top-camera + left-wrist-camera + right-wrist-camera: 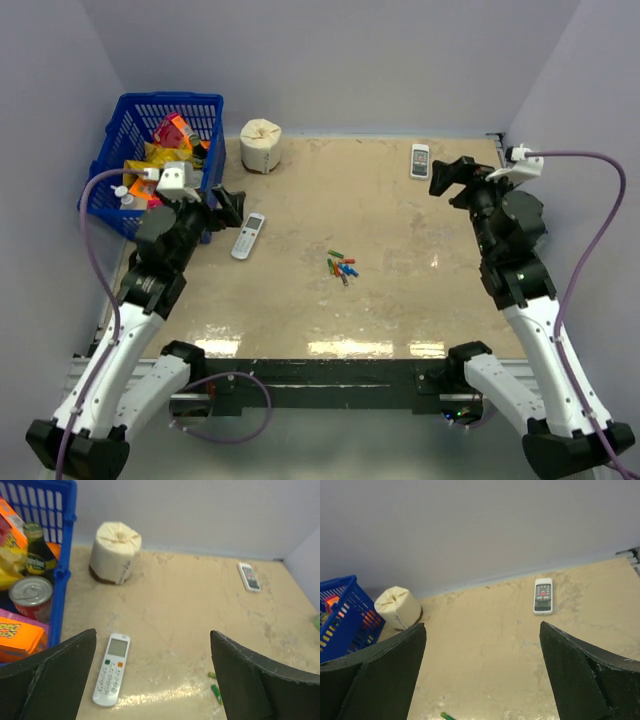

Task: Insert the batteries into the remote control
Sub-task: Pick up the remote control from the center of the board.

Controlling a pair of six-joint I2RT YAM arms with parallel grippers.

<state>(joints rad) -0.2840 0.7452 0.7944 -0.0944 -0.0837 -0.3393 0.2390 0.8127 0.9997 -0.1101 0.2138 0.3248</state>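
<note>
Silver-white remote control point(248, 236), screen end rearward

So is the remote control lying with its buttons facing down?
No, the remote control lies face up, its small screen and buttons plainly showing in the left wrist view.
</note>
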